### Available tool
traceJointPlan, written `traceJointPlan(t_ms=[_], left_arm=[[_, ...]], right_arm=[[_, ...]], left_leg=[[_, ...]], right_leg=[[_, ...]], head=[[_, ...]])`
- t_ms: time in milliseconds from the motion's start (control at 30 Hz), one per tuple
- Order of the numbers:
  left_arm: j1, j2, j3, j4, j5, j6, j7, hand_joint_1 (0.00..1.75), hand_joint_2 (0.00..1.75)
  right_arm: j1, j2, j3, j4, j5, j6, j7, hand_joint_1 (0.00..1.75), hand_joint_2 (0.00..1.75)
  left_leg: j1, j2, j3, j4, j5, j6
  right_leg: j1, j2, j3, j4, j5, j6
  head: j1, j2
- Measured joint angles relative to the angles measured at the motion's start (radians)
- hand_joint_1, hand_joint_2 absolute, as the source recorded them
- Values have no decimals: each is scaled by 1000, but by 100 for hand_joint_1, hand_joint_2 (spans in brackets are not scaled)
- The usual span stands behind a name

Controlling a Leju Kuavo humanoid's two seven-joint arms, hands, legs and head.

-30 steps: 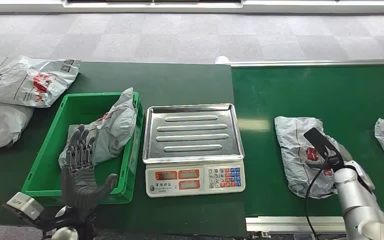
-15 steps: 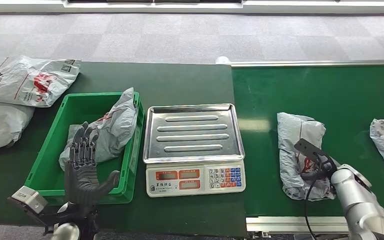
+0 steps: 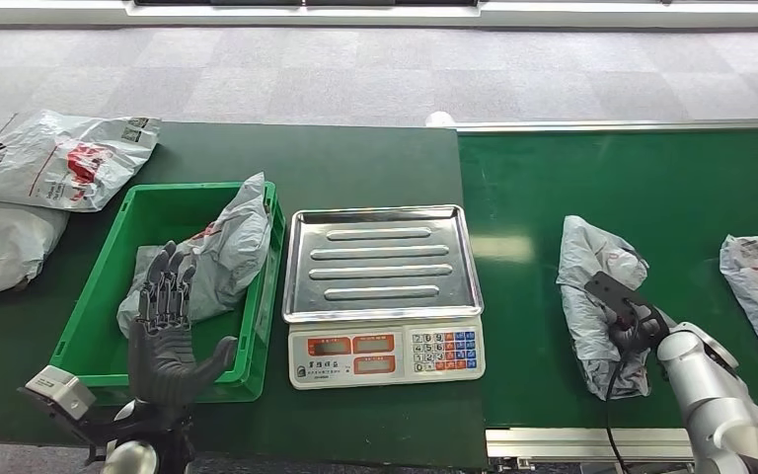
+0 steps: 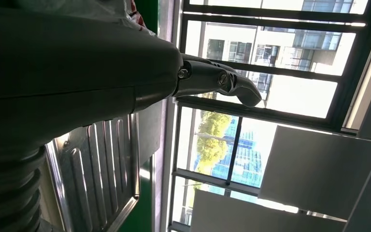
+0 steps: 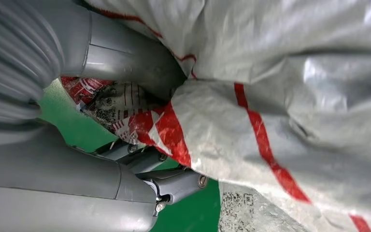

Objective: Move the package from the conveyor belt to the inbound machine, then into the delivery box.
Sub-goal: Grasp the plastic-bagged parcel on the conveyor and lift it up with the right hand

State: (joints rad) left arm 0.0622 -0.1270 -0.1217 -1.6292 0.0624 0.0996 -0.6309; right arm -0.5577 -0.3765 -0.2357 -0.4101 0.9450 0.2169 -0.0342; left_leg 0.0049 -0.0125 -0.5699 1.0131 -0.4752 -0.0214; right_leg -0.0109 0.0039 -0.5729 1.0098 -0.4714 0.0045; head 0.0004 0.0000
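Three camera views: one high overview and two close wrist cameras.

The head view looks forward and down from high on the robot, taking in the dark counter [image 3: 355,158], the green conveyor belt [image 3: 651,188] and grey floor beyond. The left wrist view sits close behind the left robot hand [image 4: 212,82], turned on its side, facing across the steel scale tray [image 4: 101,164] toward tall windows; the head view shares that tray. The right wrist view is pressed very near the grey package [image 5: 280,96] on the belt, seen in the head view too.
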Motion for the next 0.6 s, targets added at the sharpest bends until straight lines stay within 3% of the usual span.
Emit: traceJointPlan(t_ms=[333,467,600], left_arm=[[13,-1,0,-18,-11,-2,19,0,175],[34,-4,0,-36,-23,-6,18,0,175],[50,-7,0,-50,-27,-4,8,0,175]], right_arm=[[7,4,14,-4,19,-148,3,175,175],[24,17,15,-62,-9,-332,-61,175,175],[58,54,0,-241,-137,-556,-188,175,175]], left_leg=[[0,-1,-1,0,0,0],[-1,0,-2,0,0,0],[0,-1,-2,0,0,0]], right_leg=[[0,0,1,0,0,0],[-1,0,0,0,0,0],[0,0,-1,0,0,0]], head=[[0,0],[0,0],[0,0]])
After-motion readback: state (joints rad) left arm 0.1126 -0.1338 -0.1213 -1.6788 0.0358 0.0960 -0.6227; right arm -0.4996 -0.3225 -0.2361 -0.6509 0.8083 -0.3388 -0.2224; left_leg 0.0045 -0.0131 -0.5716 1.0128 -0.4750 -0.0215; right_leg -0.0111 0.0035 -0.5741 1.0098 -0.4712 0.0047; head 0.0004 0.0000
